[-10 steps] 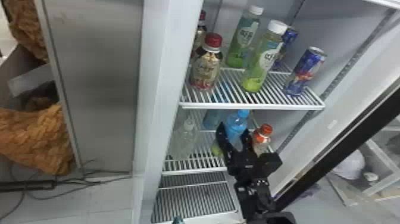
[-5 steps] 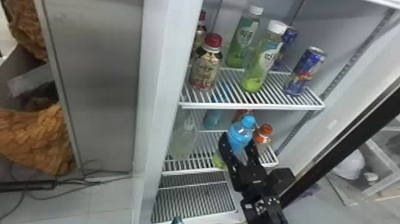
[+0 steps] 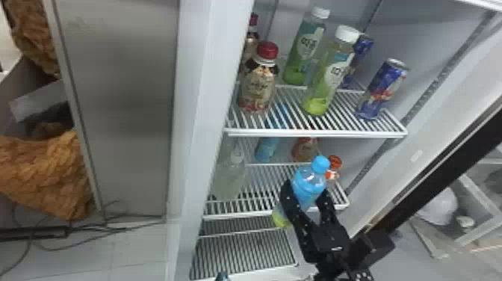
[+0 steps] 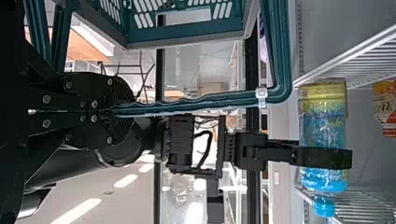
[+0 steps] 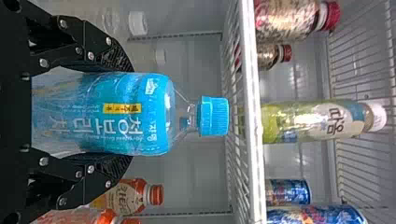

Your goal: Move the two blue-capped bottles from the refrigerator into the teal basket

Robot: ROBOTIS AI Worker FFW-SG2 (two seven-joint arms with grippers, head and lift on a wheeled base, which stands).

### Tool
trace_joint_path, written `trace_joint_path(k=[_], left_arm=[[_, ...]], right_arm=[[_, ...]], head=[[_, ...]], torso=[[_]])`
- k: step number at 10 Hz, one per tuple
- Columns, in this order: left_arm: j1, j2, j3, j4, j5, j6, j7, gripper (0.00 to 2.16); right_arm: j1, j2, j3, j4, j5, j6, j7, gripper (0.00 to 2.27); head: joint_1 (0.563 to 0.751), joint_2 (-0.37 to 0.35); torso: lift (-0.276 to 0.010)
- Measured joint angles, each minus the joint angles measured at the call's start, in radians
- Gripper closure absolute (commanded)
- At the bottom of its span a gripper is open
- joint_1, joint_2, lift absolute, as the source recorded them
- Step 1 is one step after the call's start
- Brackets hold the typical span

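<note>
Holding the blue-capped bottle (image 3: 309,183) upright, grasped in the right gripper (image 3: 304,191), just in front of the middle shelf (image 3: 239,215). Clenching the handle (image 4: 210,101) of the teal basket (image 4: 187,36) with the left gripper (image 4: 110,112), out before that shelf, lower down. Can see another blue bottle (image 3: 266,149) toward its back.

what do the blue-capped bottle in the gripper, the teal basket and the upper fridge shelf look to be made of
Blue-capped bottle: clear, glossy plastic, judging by its see-through shoulder and ridged cap. Teal basket: probably moulded plastic, with even colour and slotted walls. Upper fridge shelf: likely metal wire, painted or coated white, from its thin parallel bars.
</note>
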Motion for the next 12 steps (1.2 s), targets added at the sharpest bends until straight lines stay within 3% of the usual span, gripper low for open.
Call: trace_joint_path(k=[8,12], left_arm=[[0.008,-0.003,0.006,0.000,-0.003,0.000,0.000,1.14],[0.012,-0.003,0.009,0.000,-0.006,0.000,0.000,1.14]], right_arm=[[0.287,0.035,-0.090,-0.369,-0.005,0.260,0.135,0.57],[0.382,0.023,-0.121,-0.517,0.001,0.442,0.215,0.57]], head=[[0.695,-0.350],[0.695,-0.350]], torso=[[-0.140],[-0.140]])
